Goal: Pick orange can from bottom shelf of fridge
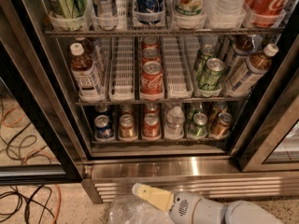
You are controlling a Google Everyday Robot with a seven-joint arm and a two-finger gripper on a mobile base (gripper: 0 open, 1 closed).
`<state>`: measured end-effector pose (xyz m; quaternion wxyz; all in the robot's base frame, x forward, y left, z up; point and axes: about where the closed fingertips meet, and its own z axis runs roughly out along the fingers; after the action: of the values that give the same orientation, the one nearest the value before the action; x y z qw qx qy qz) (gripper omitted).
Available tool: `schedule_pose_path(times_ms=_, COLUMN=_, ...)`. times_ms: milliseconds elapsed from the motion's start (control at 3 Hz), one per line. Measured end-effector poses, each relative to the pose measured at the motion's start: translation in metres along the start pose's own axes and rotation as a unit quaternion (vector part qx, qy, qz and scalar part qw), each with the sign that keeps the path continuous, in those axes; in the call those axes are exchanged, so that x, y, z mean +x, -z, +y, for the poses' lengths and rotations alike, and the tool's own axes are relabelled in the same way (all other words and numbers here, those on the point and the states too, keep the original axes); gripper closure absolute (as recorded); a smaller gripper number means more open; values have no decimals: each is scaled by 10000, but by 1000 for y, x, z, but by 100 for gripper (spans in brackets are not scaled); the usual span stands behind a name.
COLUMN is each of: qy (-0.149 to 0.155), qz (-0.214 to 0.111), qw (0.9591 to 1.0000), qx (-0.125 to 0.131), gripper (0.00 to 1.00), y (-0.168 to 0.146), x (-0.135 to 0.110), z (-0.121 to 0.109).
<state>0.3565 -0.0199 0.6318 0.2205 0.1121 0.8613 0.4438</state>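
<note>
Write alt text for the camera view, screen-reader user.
The end effector hangs low outside the fridge, in front of its louvred steel base, not touching the orange can, which stands at the right end of the bottom shelf beside a green can.

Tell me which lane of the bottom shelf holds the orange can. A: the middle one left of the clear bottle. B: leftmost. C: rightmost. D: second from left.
C: the orange can stands in the rightmost lane of the bottom shelf, just right of the green can. The gripper is low, outside the fridge, in front of its louvred base.
</note>
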Motion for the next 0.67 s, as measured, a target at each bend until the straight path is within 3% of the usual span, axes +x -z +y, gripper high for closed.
schedule_pose_path(times_ms=333, qy=720, qz=-413, qw=9965, qx=114, gripper=0, y=4, x=6, z=-2)
schedule_pose_path(times_ms=667, qy=2108, qz=-1074, qw=9711, qx=299, gripper=0, y=7, x=13, z=5)
